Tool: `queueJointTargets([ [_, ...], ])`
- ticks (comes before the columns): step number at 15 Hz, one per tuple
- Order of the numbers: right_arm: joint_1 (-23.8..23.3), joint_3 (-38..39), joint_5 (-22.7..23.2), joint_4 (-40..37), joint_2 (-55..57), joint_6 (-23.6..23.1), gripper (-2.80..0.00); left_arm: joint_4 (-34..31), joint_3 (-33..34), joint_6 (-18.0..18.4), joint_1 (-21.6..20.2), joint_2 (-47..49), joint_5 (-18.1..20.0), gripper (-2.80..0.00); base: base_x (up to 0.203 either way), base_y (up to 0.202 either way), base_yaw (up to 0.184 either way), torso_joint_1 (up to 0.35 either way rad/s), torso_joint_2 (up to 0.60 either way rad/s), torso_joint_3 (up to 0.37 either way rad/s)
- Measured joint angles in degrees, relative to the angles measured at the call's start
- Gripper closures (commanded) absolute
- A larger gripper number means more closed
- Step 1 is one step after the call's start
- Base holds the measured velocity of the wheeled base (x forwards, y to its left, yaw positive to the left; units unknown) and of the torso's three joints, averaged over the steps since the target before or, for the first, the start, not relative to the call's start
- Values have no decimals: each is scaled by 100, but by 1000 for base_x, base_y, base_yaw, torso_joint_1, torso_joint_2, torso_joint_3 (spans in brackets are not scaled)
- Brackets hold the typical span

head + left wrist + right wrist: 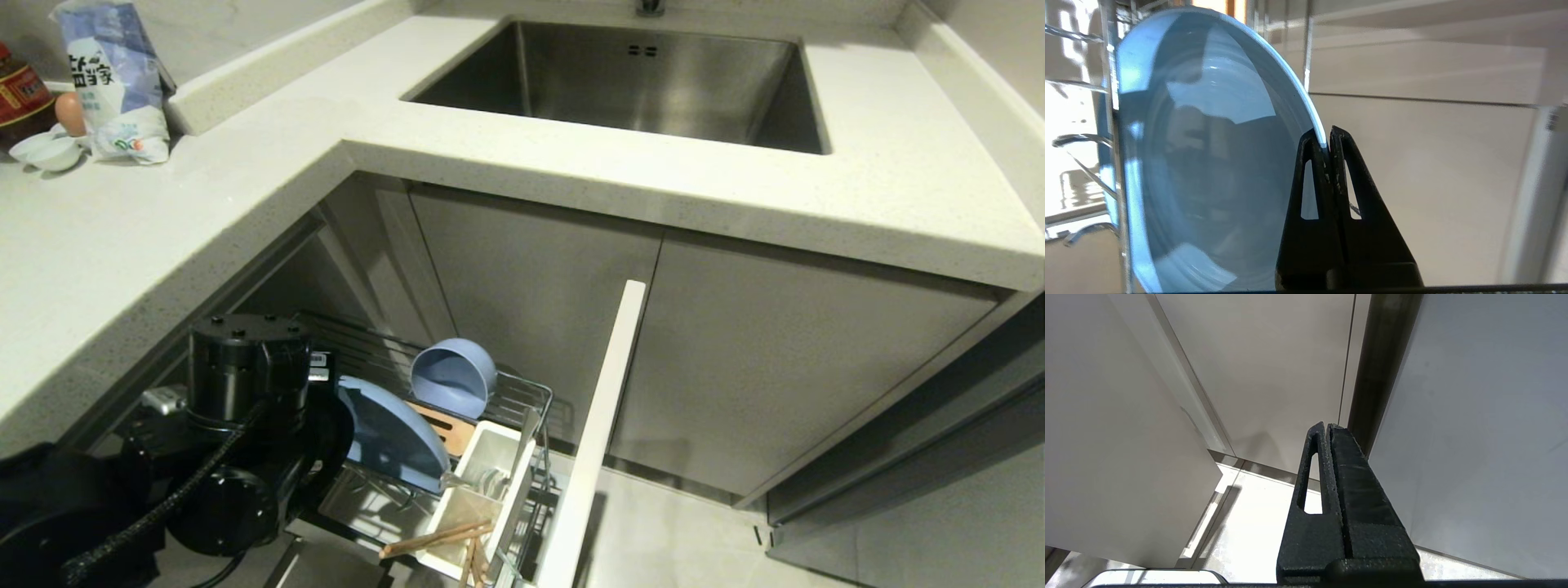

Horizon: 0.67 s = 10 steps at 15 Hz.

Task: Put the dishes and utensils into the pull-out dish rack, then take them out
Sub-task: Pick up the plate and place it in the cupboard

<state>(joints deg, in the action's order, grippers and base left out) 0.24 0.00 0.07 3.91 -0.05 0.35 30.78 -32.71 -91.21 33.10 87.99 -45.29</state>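
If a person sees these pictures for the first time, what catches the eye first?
The pale-blue oval plate standing on edge in the pull-out dish rack, its rim pinched by the left hand. Behind it a blue bowl rests on its side, and wooden chopsticks stick out of the white utensil caddy.

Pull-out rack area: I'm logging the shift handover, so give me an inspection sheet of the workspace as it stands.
Surface: speckled white stone countertop, steel sink set in it.
Job's things: chrome wire pull-out rack open; pale-blue oval plate on edge between prongs; pale-blue round bowl tilted behind it; light-wood chopsticks and silver spoon in the white caddy.
Clutter: blue-white bag, brown bottle, egg, small white saucers in the counter corner.
Grippers: left tool shut on the plate's rim; right tool shut, empty, near cabinet doors.
Cables: black sleeved cable along left arm.
Surroundings: grey cabinet doors, pale floor.
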Motion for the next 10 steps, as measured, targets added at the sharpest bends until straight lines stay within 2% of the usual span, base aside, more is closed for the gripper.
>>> queueJointTargets([
  [6, 0, 0, 0, 0, 0, -1, 0, -20, 2, 0, -39, 131, 14, 0, 0, 0, 0, 0, 0, 0],
  [7, 0, 0, 0, 0, 0, -1, 0, -24, 2, 1, -39, 129, 19, -280, 0, 0, 0, 0, 0, 0],
  [10, -1, 0, -2, -1, 0, -2, 0, -138, -4, 12, -35, 108, 56, -280, 0, 0, 0, 0, 0, 0],
])
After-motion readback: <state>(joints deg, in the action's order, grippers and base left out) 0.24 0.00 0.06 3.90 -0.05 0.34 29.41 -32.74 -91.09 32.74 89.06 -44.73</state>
